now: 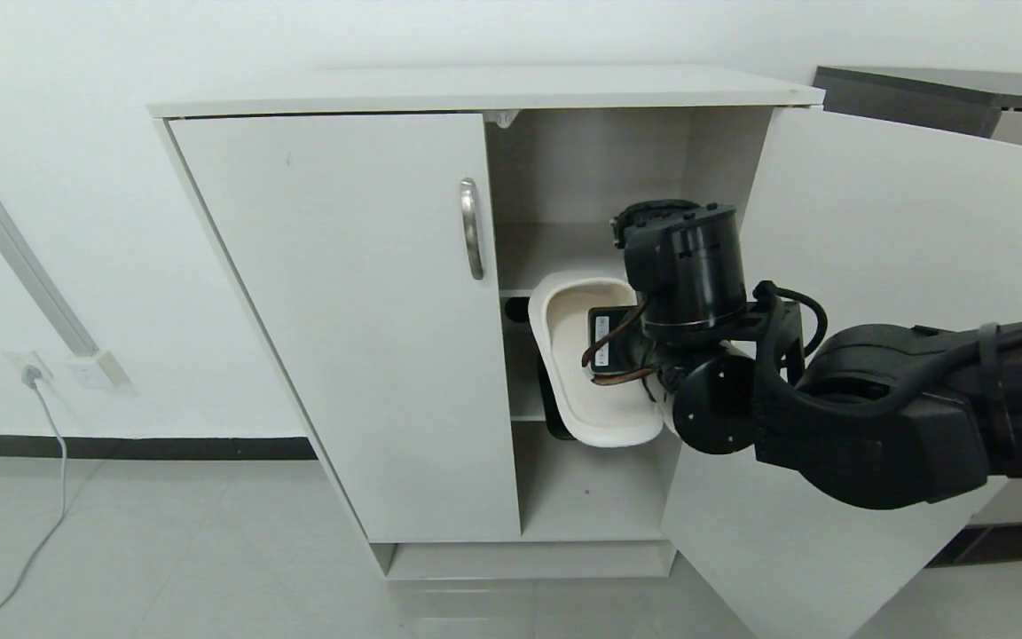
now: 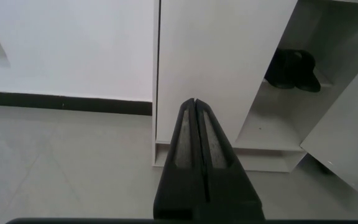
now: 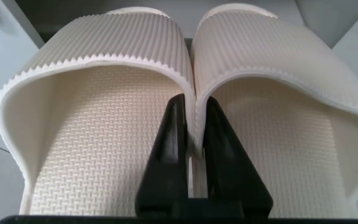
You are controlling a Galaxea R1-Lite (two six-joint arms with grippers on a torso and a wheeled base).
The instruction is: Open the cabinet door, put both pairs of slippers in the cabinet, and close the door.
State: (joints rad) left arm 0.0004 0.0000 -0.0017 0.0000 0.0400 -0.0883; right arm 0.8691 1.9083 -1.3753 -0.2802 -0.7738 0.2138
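Your right end effector (image 3: 193,109) is clamped on the adjoining inner walls of the white slippers (image 1: 595,426), held at the cabinet (image 1: 475,89) opening. Black slippers (image 2: 294,68) sit on a shelf inside; steer the pair clear of them and level before releasing. Left end effector (image 2: 194,112): together.

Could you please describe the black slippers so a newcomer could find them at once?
Find the white cabinet, its right door open. On the shelf above the bottom compartment lie the black slippers. They are dark and rest free, unlike the cream slippers clamped in the right gripper.
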